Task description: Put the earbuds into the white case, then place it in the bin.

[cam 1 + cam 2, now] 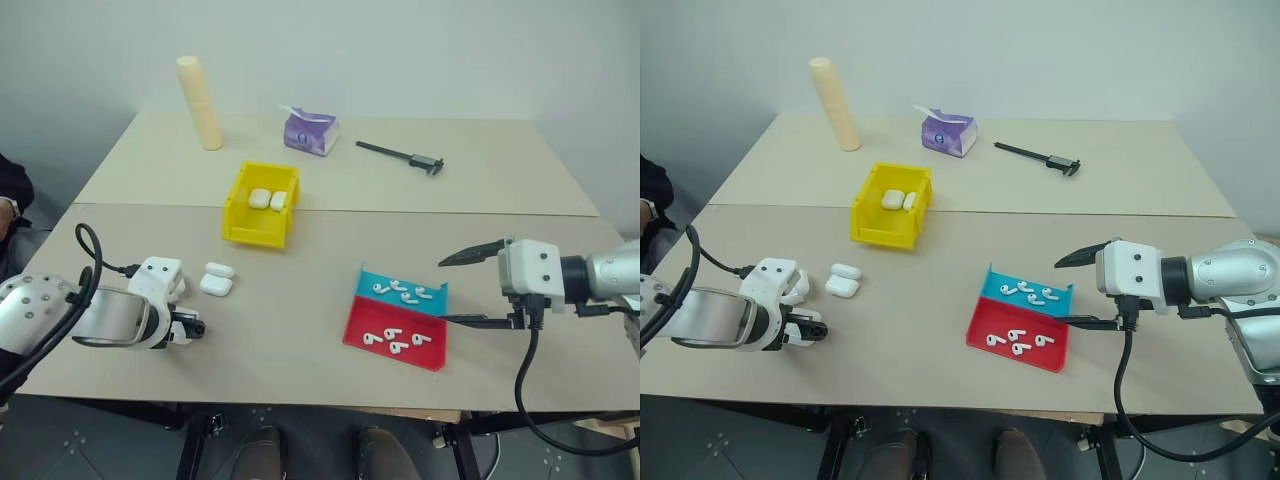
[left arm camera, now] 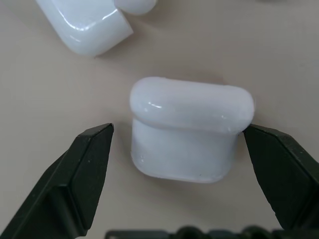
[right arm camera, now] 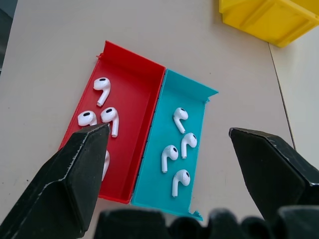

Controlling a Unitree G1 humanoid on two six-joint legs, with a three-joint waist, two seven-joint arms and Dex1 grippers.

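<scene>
Picking up a case, earbuds not loaded yet.
Left gripper [image 2: 177, 149] jaws apart, straddling white case [image 2: 189, 129] on the table [image 1: 300, 300]; second case just beside. Right gripper [image 3: 169, 149] jaws apart above red-and-teal tray [image 3: 149, 144] of earbuds [image 3: 180, 142]. Next: close squarely on the case. Yellow bin [image 1: 262, 205] beyond, two cases inside. Beige tabletop, white wall.

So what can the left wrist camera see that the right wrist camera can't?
Left wrist view alone: a closed white case on the table between the open left end effector fingers, with another case beyond.

Right wrist view alone: the red and teal tray holding earbuds, a corner of the yellow bin, and the open right end effector.

Both: the beige table and two black fingers.
</scene>
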